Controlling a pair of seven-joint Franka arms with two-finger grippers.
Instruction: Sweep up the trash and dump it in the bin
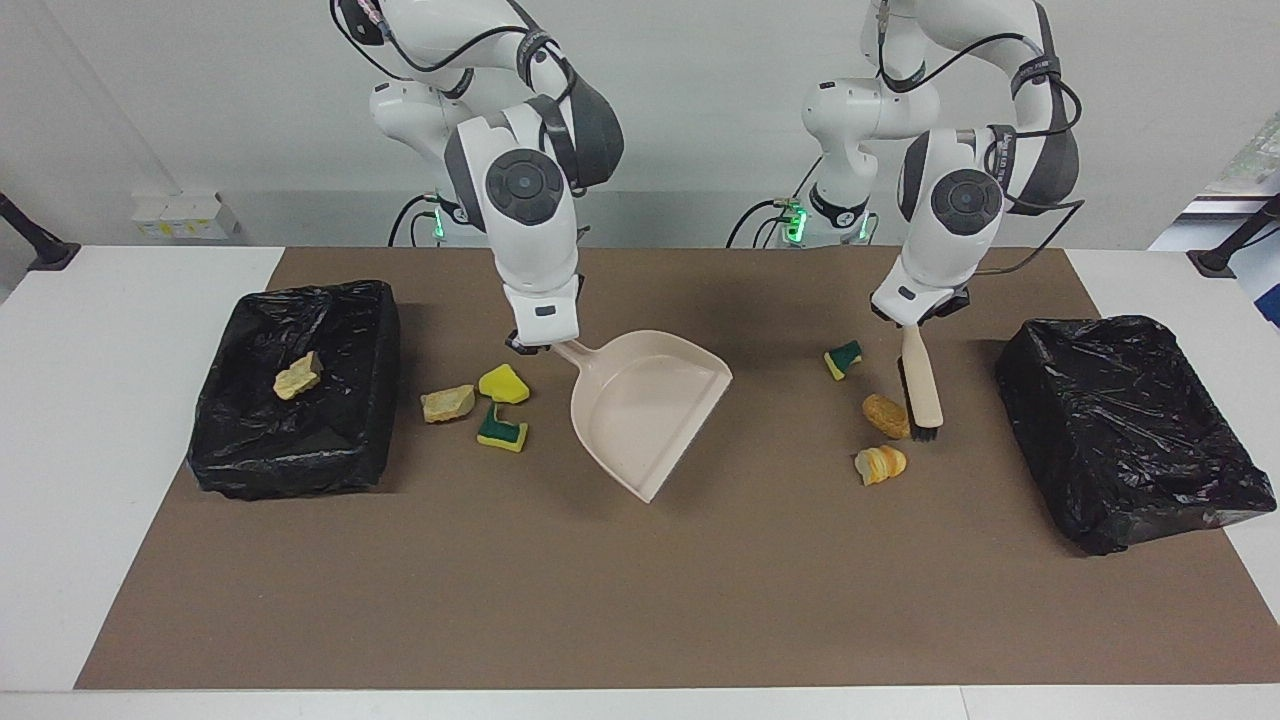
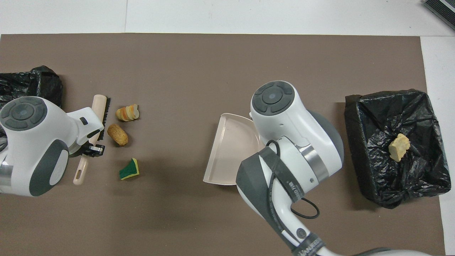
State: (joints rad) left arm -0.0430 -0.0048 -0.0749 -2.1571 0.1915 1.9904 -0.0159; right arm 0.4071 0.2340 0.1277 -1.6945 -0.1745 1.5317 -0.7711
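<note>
Your surface (image 1: 640, 600) carries a brown mat with two black-bagged bins. The bin at the right arm's end (image 1: 300, 440) holds one tan foam chunk (image 1: 297, 376). The bin at the left arm's end (image 1: 1130, 430) shows nothing inside from here.

Dustpan (image 1: 645, 405) sits mid-mat, mouth turned toward the left arm's end. Your right pincer (image 1: 530, 347) is clamped shut on its handle. It looks like stiff, light plastic, so hold it by the handle and keep the lip flat on the mat.

Brush (image 1: 920, 385) is in your left pincer (image 1: 915, 320), closed tight on the handle, bristles down beside the bread lumps. It's rigid with soft bristles, so the handle grip is fine.

Trash is in two groups. Near the right arm's bin, beside the dustpan handle, lie a tan foam chunk (image 1: 447, 403), a yellow sponge piece (image 1: 503, 383) and a green-and-yellow sponge piece (image 1: 501, 429). Beside the brush lie a green sponge bit (image 1: 843, 359), a brown bread lump (image 1: 884, 415) near the brush, and a striped bread lump (image 1: 880, 464) farther from the robots.

The scraps all look light and soft. They will likely roll or bounce under a hard sweep, so push slowly. They're too squashy to pinch cleanly; sweep them.
</note>
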